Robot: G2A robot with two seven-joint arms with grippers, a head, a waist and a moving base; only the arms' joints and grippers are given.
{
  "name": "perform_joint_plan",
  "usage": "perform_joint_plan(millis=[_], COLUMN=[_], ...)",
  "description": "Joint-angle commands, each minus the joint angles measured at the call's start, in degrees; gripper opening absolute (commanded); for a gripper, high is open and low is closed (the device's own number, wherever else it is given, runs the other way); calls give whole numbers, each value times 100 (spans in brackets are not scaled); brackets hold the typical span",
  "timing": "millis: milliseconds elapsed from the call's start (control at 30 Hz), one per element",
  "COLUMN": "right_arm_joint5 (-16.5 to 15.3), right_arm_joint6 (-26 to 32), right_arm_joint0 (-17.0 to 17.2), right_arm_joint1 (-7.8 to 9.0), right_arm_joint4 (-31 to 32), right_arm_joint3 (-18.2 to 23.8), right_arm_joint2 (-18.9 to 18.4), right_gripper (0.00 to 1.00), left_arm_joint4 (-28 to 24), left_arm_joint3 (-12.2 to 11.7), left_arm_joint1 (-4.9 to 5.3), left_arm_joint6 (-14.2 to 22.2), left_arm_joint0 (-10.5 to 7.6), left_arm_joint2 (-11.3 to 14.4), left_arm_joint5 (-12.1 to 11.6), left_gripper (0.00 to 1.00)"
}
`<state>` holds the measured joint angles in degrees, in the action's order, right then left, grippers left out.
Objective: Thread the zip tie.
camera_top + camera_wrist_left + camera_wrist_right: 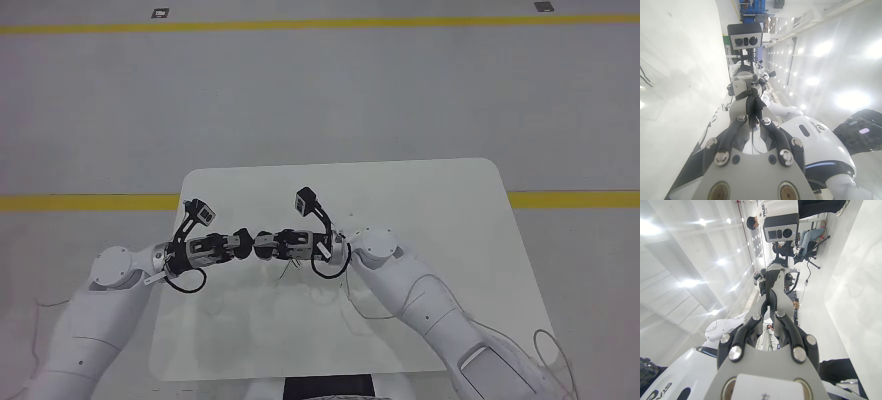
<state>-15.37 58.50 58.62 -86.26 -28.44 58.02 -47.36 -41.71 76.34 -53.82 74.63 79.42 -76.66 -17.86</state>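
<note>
Left end effector (753,100), at the centre of its wrist view, has its dark fingers (750,108) pressed together with no gap showing; the right end effector (767,294) is likewise closed to a narrow slit. In the top view the two meet tip to tip at mid-frame above the white desk (450,250). The zip tie (289,266) is between the fingertips of the two end effectors there; whether either end effector grips it is too fine to tell
</note>
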Motion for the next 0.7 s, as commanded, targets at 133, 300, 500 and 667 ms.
perform_joint_plan(millis=[133,300,500,667], right_arm_joint5=[-3,-59,-141,-115], right_arm_joint6=[-27,5,99,232], right_arm_joint0=[9,60,163,271], right_arm_joint1=[0,25,97,131], right_arm_joint4=[-57,-154,-299,-584], right_arm_joint3=[-11,-23,-47,0], right_arm_joint2=[-20,-111,-328,-466], right_gripper=[100,100,100,100], left_arm_joint4=[-15,-53,-119,-271], left_arm_joint3=[-6,-15,-31,106], left_arm_joint1=[7,21,30,20], left_arm_joint6=[-10,9,39,216], left_arm_joint0=[-1,17,32,56], left_arm_joint2=[4,-37,-71,-92], left_arm_joint5=[-20,-65,-161,-162], left_gripper=[0,0,0,0])
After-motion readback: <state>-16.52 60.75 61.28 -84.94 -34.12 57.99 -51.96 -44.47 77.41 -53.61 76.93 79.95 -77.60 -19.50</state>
